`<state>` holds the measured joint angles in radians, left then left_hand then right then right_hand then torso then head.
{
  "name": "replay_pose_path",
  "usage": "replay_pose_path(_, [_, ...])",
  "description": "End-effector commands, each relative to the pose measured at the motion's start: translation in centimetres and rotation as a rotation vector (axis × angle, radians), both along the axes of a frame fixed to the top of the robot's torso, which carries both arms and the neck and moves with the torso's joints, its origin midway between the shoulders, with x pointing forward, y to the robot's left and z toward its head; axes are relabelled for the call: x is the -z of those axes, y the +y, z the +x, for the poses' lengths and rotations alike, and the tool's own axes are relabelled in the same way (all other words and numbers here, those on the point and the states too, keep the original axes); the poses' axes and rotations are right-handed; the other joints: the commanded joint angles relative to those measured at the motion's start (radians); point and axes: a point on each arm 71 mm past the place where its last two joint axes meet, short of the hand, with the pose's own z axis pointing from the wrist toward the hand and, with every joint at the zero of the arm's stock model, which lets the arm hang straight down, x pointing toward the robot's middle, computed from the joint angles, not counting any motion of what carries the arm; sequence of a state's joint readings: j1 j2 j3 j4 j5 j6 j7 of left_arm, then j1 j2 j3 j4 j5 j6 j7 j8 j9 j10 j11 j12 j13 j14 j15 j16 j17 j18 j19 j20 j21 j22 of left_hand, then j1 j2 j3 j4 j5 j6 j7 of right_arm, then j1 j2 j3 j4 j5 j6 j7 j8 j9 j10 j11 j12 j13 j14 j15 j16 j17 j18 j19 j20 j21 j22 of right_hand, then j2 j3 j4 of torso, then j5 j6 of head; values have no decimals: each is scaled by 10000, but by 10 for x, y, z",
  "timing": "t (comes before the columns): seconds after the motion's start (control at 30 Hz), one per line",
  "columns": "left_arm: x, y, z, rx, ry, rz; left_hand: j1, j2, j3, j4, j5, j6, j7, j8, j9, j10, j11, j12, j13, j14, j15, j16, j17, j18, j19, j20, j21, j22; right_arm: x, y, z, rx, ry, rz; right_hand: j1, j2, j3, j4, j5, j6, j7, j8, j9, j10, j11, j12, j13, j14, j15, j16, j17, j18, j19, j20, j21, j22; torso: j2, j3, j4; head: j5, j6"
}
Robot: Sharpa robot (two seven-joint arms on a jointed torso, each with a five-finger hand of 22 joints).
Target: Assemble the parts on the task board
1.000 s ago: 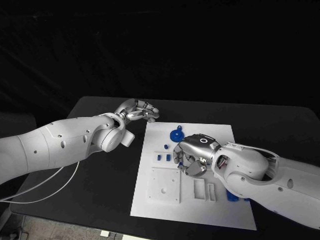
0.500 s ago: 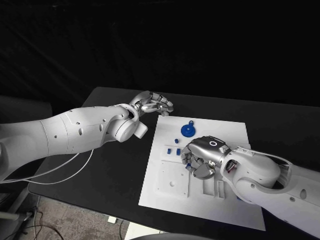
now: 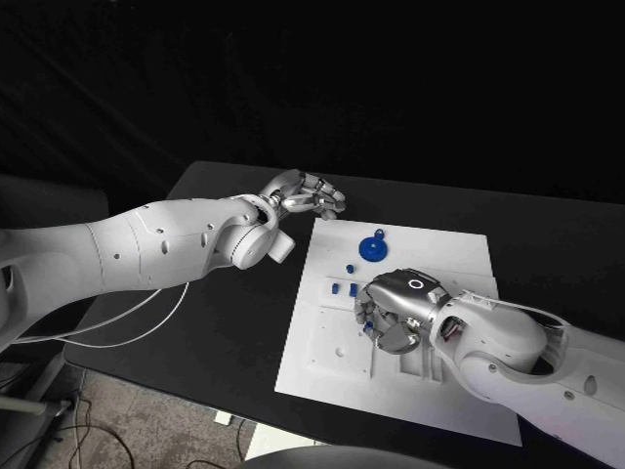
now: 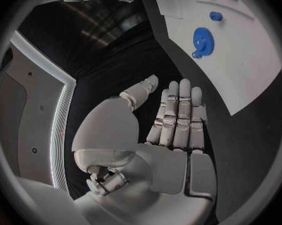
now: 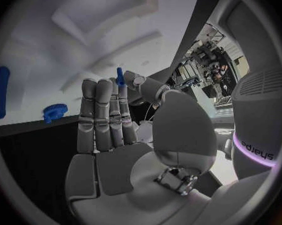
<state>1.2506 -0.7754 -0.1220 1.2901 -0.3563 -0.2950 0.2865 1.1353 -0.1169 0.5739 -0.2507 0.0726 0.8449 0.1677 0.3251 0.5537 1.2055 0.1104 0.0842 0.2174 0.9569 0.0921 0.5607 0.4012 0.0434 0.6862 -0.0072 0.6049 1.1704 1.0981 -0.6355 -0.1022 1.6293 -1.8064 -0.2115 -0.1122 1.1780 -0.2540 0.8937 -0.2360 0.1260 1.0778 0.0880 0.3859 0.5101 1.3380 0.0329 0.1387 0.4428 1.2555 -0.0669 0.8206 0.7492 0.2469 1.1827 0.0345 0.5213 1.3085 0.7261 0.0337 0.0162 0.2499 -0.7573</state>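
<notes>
Our right hand (image 3: pixel 393 315) pinches a small blue peg (image 5: pixel 120 76) over the task board (image 3: pixel 453 249); we judge it light, stiff and slippery, best taken at its sides. Our left hand (image 3: pixel 307 201) hovers part open, fingers curled, holding nothing.

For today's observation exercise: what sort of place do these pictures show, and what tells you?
Probably a robotics lab or test bench: a black table bears a white task board with small blue parts, and the right robot hand hangs over it, against a dark backdrop.
</notes>
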Motion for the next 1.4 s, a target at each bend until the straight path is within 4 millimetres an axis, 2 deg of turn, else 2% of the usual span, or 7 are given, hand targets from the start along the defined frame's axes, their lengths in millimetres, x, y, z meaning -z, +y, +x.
replay_pose_path(0.03, [-1,-3,0,128,-97,-27,-17,-70,-24,15,50,-69,-26,63,-11,-50,53,-61,-16,-10,55,-50,15,44,18,43,-46,11,2,2,-1,-87,-149,-83,14,71,-23,6,31,76,-5,-51,12,76,-26,24,297,-2,-65,10,-17,149,46,-1,61,40,0,-3,2,34,-66])
replay_pose_path(0.3, [-1,-3,0,122,-76,-19,-37,-76,-37,32,37,-80,-20,65,-17,-56,59,-68,-20,-15,61,-71,37,41,16,50,-59,16,8,6,-5,-169,-131,-137,11,65,-21,5,41,81,-7,-52,19,83,-28,23,307,4,-66,14,-20,149,52,-2,62,41,2,-1,9,61,-148])
replay_pose_path(0.87, [-1,-3,0,159,-34,-20,-45,-74,-44,46,22,-95,-16,67,-26,-65,62,-77,-25,-20,65,-98,66,44,14,53,-75,23,12,7,-4,-71,-360,-341,12,62,-4,9,29,79,-6,-60,27,82,-28,14,320,6,-67,15,-27,149,57,-2,59,40,-2,4,4,86,-220])
replay_pose_path(1.17, [-1,-3,0,180,-15,-21,-43,-74,-45,48,21,-99,-15,69,-29,-68,64,-80,-26,-22,66,-108,76,44,13,54,-81,25,12,3,-3,-28,-426,-389,19,45,17,14,9,87,-9,-61,36,90,-31,11,334,12,-69,19,-31,149,63,-4,58,41,-2,1,-3,91,-235])
replay_pose_path(1.4, [-1,-3,0,163,-15,-16,-44,-75,-47,50,19,-103,-14,70,-31,-71,65,-83,-28,-25,68,-117,85,45,12,55,-85,27,11,3,-4,-42,-413,-350,15,38,24,22,8,91,-9,-62,41,93,-31,8,341,15,-70,21,-34,149,68,-4,59,42,-4,4,-9,66,-186])
